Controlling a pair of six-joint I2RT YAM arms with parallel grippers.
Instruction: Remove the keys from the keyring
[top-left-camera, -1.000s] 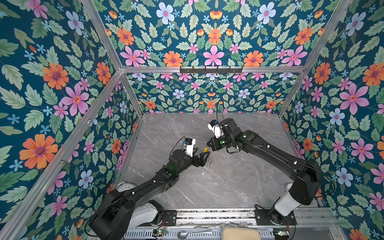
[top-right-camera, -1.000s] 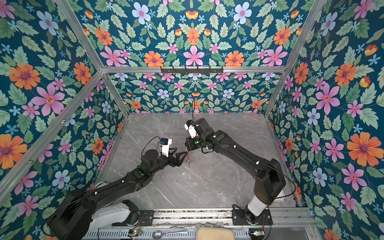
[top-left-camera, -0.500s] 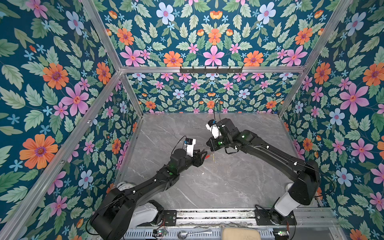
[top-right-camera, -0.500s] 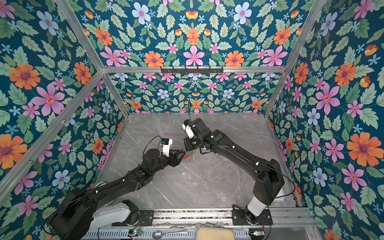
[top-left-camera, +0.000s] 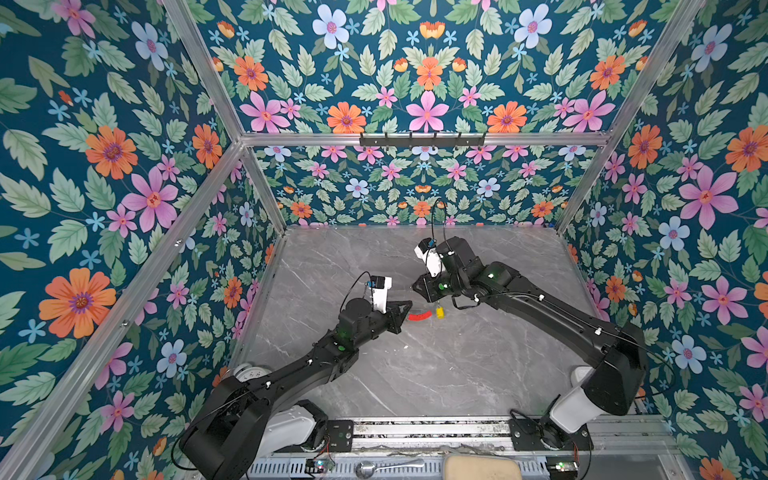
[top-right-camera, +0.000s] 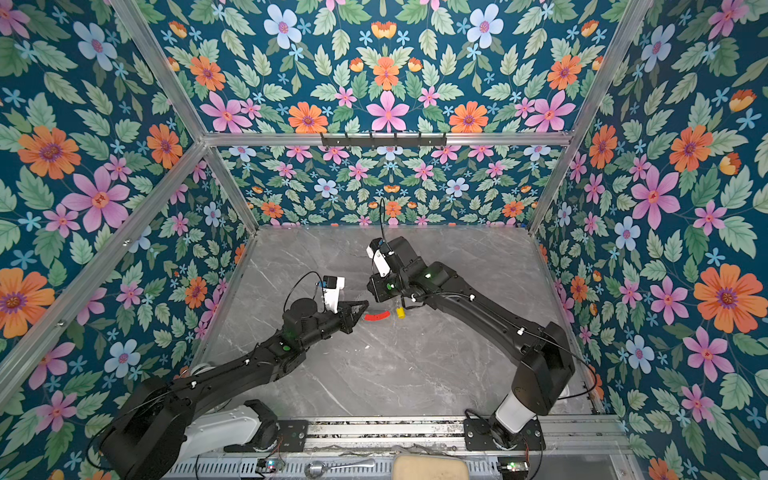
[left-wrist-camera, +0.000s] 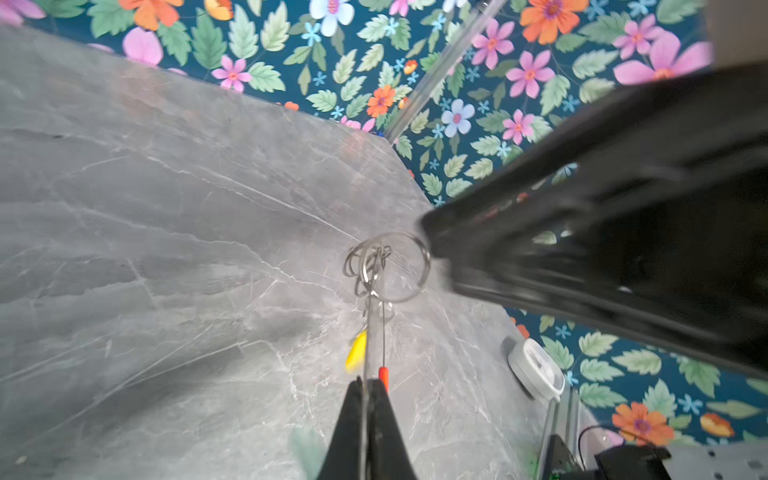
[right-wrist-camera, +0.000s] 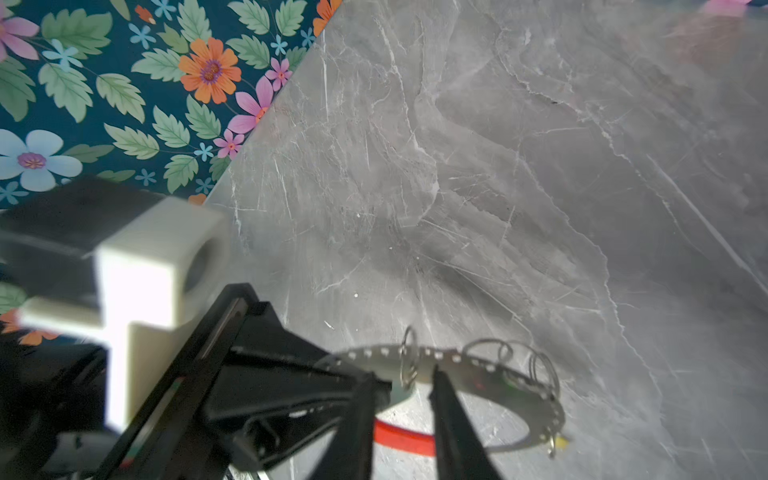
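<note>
Left gripper (left-wrist-camera: 365, 384) pinched tight on the keyring (right-wrist-camera: 478, 368); the hoop's thin edge is clamped between its fingertips in the left wrist view; red sleeve (left-wrist-camera: 384, 376) just beside those tips; rest of the hoop runs straight out ahead of this gripper.

Right gripper (right-wrist-camera: 409, 380) has its jaws parted, moderate gap; the hoop's band crosses right at its fingertips; cannot tell if either finger touches it.

In both top views the two grippers point at each other, tips near; yellow tag (top-left-camera: 439, 311) hangs off the hoop ahead of the left gripper's tips and to the side of the right gripper's.

Materials:
- keyring: flat grey metal band curved into a hoop, row of small punched holes along it
- red sleeve: smooth, tubular
- split rings (right-wrist-camera: 513, 357): thin shiny wire loops
- yellow tag: small, plastic-looking, blurred
- table (top-left-camera: 457, 374): grey marble look, white veins, fine scratches

Counts:
- grippers: 2
- keyring: 1
- red sleeve: 1
- yellow tag: 1
- split rings: one alone by the right gripper's tips, an overlapping bunch further along (number unclear), one small one beside the yellow tag
- key blades: none visible
</note>
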